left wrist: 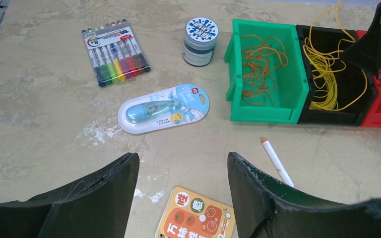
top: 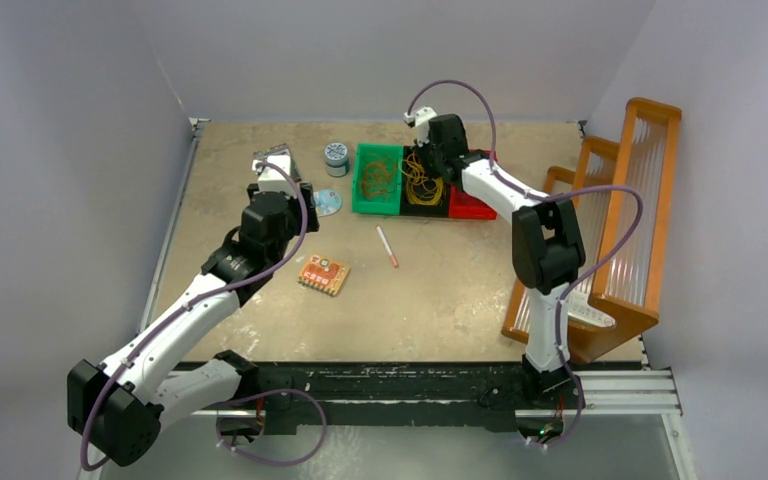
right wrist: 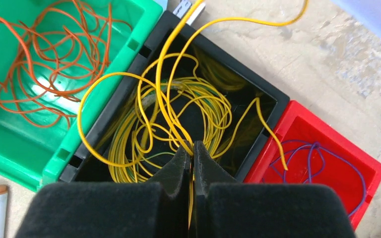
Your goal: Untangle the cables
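Observation:
Orange cables [right wrist: 44, 59] lie loose in the green bin [right wrist: 10, 153]. Yellow cables [right wrist: 178, 99] fill the black bin [right wrist: 134, 64], some loops hanging over its rim. Purple cables [right wrist: 312, 158] lie in the red bin [right wrist: 357, 163]. My right gripper [right wrist: 192, 146] is shut on a yellow cable strand above the black bin; it also shows in the top view [top: 422, 150]. My left gripper [left wrist: 183, 161] is open and empty, hovering over the table [left wrist: 39, 129] left of the bins [top: 278, 178]. The bins also show in the left wrist view: green [left wrist: 265, 111], black [left wrist: 335, 116].
A marker pack [left wrist: 115, 52], a correction-tape pack [left wrist: 163, 107], a small jar [left wrist: 200, 41], a white pen [left wrist: 277, 161] and an orange card [left wrist: 196, 218] lie on the table. A wooden rack [top: 610, 230] stands at the right.

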`<state>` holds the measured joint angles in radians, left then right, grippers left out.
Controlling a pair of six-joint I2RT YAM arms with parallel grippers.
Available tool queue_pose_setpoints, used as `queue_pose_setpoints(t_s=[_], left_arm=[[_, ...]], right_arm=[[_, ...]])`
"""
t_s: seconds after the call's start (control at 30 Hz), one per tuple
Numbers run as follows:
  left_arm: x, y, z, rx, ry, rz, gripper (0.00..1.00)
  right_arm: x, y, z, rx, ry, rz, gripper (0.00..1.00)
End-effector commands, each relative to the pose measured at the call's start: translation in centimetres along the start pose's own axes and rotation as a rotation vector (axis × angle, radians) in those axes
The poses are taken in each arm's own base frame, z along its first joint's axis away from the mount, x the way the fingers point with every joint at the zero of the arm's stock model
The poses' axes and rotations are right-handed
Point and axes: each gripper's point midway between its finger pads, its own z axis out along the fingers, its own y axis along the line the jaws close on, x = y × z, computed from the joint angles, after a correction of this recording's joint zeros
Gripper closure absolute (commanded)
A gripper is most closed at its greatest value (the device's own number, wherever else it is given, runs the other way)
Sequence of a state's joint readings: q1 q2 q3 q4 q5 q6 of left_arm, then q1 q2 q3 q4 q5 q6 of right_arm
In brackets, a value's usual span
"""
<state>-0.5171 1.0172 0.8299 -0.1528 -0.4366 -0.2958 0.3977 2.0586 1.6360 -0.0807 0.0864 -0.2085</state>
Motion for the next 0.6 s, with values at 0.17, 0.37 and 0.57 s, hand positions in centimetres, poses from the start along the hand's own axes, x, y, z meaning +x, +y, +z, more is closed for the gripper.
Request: queue_pose_setpoints(t_s=[0.17, 0.37, 0.57], left_arm=[[-1.7, -0.4, 0.0, 0.016, -0.034, -0.025, 0.35], [-1.5, -0.7, 0.2, 0.026, -0.025, -0.021, 0.35], [-1.4, -0.6, 0.1, 0.026, -0.024, -0.021, 0.35]], right_arm=[[1.4, 0.3, 0.0, -0.031, 0.140, 0.020, 1.00], [2.2, 1.1, -0.7, -0.074, 0.176, 0.020, 1.00], [2.6, 2.0, -1.5, -0.133, 0.192, 0.012, 1.00]])
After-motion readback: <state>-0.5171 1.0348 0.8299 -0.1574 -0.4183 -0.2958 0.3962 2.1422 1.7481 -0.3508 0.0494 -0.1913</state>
